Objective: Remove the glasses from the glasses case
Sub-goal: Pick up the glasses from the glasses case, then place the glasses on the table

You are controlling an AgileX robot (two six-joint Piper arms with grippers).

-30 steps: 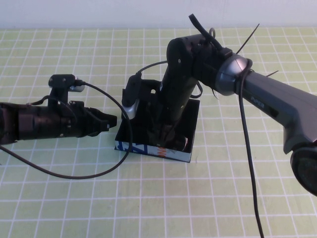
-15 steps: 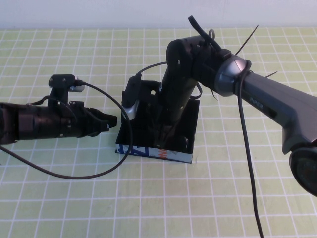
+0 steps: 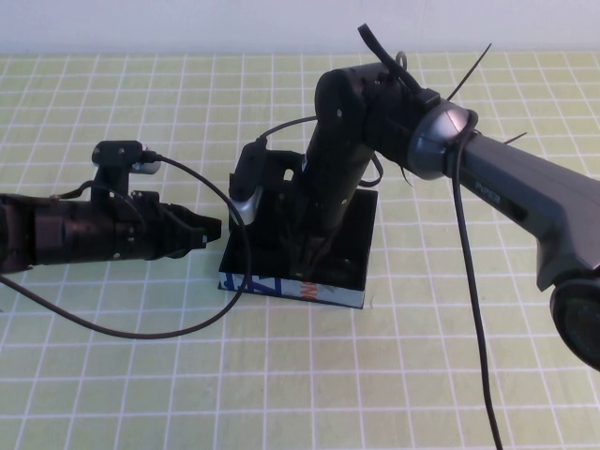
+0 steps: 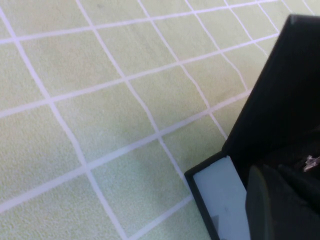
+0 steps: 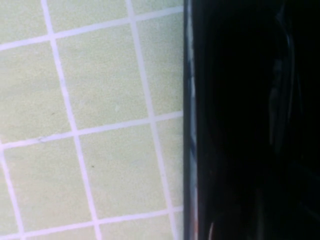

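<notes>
The glasses case (image 3: 292,267) sits open near the middle of the surface (image 3: 141,375), which is covered in a pale green cloth with a white grid. Its pale blue-white front side with the dark blue and orange print faces the robot, and the black lid stands up at the back. The right arm (image 3: 506,202) reaches in from the right, bends at the elbow and drops steeply into the open case, so the right tool (image 3: 309,255) is down inside the black interior. From where I stand the arm's own body hides its tips, and the right wrist view gives only blackness beside the case's edge (image 5: 189,125), so I cannot tell whether that tool, nearly shut and still closing, is holding anything. The glasses are not clearly visible in any view; nothing inside the dark case can be made out. The left arm (image 3: 66,234) lies low and level across the left part of the surface, with the left tool (image 3: 208,229) pointing at the left side of the case, just beside it and apart from it, its tips drawn together on nothing. A black cable (image 3: 187,314) loops over the surface in front of it.
</notes>
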